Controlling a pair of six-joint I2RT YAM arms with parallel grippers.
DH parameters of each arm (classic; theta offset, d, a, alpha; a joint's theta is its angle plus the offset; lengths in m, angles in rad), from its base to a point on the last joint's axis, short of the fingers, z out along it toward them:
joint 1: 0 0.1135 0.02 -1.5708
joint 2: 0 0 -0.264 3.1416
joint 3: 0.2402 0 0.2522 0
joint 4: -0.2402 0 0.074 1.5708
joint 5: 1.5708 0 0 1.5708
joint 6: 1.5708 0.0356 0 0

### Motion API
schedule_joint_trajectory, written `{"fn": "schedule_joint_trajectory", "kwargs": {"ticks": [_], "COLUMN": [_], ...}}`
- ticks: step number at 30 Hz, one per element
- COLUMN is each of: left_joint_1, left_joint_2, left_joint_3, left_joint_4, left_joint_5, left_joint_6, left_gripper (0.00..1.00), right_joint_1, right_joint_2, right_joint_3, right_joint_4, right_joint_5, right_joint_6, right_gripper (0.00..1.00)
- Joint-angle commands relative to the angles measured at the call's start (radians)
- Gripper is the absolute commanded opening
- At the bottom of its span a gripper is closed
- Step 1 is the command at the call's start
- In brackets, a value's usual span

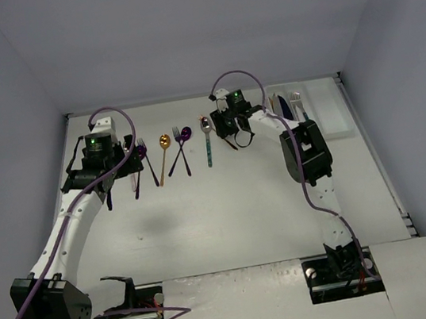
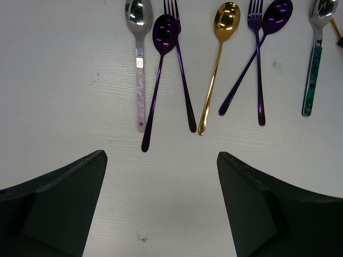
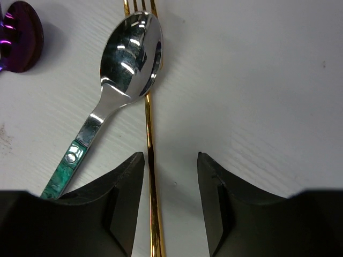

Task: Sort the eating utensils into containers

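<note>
Several utensils lie in a row on the table: a pink-handled silver spoon (image 2: 139, 80), a purple spoon (image 2: 157, 80), a purple fork (image 2: 183, 80), a gold spoon (image 2: 217, 64), a crossed purple fork (image 2: 259, 80) and spoon (image 2: 278, 13), and a teal-handled silver spoon (image 2: 313, 64). My left gripper (image 2: 161, 155) is open and empty, just short of their handle ends. My right gripper (image 3: 170, 158) is open, low over a gold fork (image 3: 150, 134). The fork's handle runs between the fingers, close to the left finger (image 3: 126, 182), beside the teal-handled spoon (image 3: 126, 53). The white tray (image 1: 334, 121) holds a few utensils.
The tray stands at the back right, near the table's right edge and back wall. A purple spoon bowl (image 3: 19, 35) lies left of the right gripper. The right arm's elbow (image 1: 306, 153) hangs in front of the tray. Bare table lies between the arms' bases and the utensil row.
</note>
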Motion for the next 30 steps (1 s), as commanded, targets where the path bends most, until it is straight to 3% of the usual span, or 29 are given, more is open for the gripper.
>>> {"fn": "schedule_joint_trajectory", "kwargs": {"ticks": [1, 9, 16, 22, 30], "left_joint_1": [0.009, 0.008, 0.009, 0.008, 0.008], "left_joint_2": [-0.010, -0.008, -0.006, -0.011, -0.006], "left_joint_3": [0.027, 0.027, 0.027, 0.027, 0.028], "left_joint_4": [0.029, 0.029, 0.028, 0.028, 0.028], "left_joint_5": [-0.002, -0.002, -0.002, -0.002, 0.004], "left_joint_6": [0.005, 0.006, 0.006, 0.005, 0.003], "left_gripper": [0.82, 0.82, 0.82, 0.82, 0.82], "right_joint_1": [0.016, 0.037, 0.041, 0.031, 0.034], "right_joint_2": [0.039, 0.081, 0.038, -0.087, -0.352], "right_joint_3": [0.063, 0.098, 0.002, -0.198, -0.543], "right_joint_4": [0.020, 0.020, 0.020, 0.020, 0.016], "right_joint_5": [-0.031, -0.004, 0.233, 0.356, 0.345], "right_joint_6": [0.001, 0.019, 0.050, 0.072, 0.172], "right_gripper": [0.41, 0.33, 0.00, 0.00, 0.00]}}
